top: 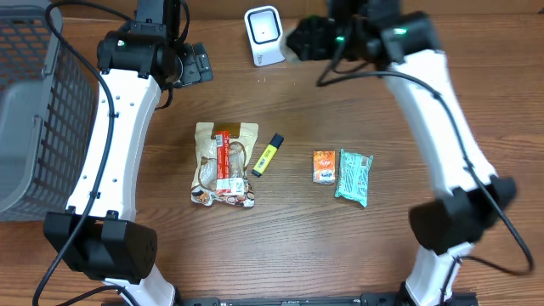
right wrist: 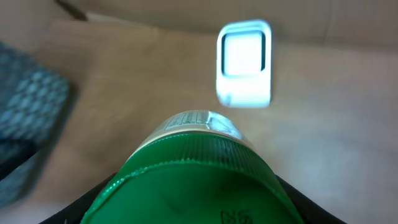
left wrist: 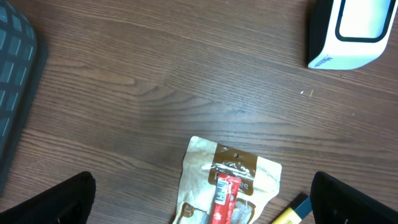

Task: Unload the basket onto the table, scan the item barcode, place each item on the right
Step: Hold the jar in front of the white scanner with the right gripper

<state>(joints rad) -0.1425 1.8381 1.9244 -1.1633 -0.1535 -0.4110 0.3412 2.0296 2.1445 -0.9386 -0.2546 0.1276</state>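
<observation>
Only the right wrist view reveals a green-lidded jar (right wrist: 193,180).

Basket (top: 34,110) at left edge. Scanner (top: 264,36) far centre, jar (right wrist: 193,180) just right of it. Pouch (top: 224,163) centre; highlighter (top: 267,155) just right; packet (top: 324,167) and bar (top: 354,177) side by side, further right.

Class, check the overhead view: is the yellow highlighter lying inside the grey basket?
No, the yellow highlighter lies on the table beside the snack pouch, well apart from the grey basket.
</observation>
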